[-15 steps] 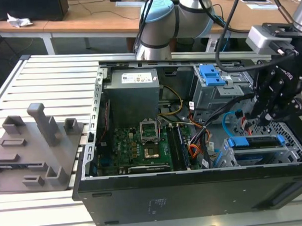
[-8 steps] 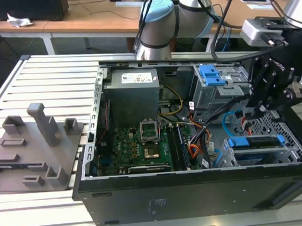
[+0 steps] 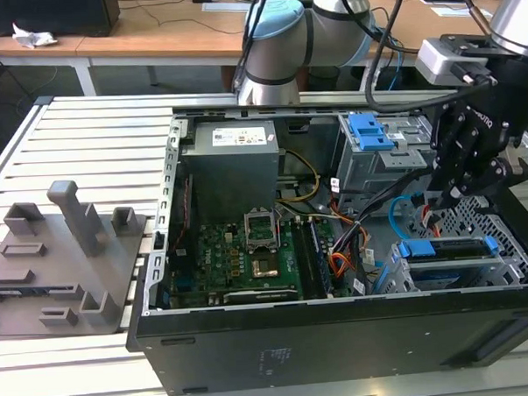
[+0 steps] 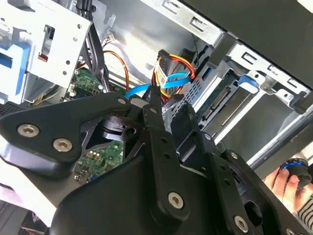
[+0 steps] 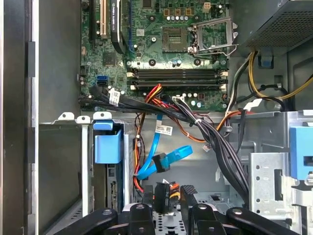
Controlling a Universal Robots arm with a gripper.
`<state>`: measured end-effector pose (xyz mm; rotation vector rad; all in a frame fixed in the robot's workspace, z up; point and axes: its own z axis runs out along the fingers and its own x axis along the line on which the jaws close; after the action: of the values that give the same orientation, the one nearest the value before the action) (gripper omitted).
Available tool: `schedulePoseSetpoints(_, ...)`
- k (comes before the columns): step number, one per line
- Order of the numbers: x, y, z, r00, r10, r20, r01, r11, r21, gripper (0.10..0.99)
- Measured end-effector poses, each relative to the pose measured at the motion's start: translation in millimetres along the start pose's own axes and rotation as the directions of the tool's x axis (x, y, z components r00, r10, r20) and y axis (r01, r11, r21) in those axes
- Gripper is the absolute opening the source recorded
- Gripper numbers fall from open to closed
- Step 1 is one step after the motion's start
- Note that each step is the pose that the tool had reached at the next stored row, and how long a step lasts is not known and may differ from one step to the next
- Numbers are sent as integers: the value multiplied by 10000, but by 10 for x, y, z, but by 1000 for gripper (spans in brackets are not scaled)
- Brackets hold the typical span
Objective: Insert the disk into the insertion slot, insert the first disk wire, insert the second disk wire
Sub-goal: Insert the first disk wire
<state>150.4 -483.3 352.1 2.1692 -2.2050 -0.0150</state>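
Note:
The disk (image 3: 446,248), framed in its blue carrier, lies inside the insertion slot (image 3: 511,233) at the exterior view's right end of the open computer case. In the first wrist view the carrier's blue tab (image 5: 107,142) stands beside the cables. My gripper (image 3: 460,174) hangs beside the slot. Just below its open fingers (image 5: 161,197) sits the black plug of the first disk wire (image 5: 172,189), its red, orange and yellow strands (image 4: 168,64) curling out past the fingertips. The second disk wire (image 5: 166,159), flat and light blue, loops loose just beyond the plug. The disk's rear connector (image 4: 221,100) faces the gripper.
A taller grey bay with a blue latch (image 3: 371,134) stands close behind the gripper. Black cable bundles (image 5: 215,139) run across the case beside the motherboard (image 3: 249,251). A person's hand (image 4: 286,180) shows outside the case wall. A grey fixture block (image 3: 61,259) lies on the table.

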Motion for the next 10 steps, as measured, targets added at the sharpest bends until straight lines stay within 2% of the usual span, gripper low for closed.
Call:
schedulePoseSetpoints(4,1,3,21,10000,0,-2,0,10000,1,361)
schedulePoseSetpoints(6,2,3,21,10000,0,-1,0,10000,1,165)
schedulePoseSetpoints(10,3,3,22,10000,0,-1,0,10000,1,165)
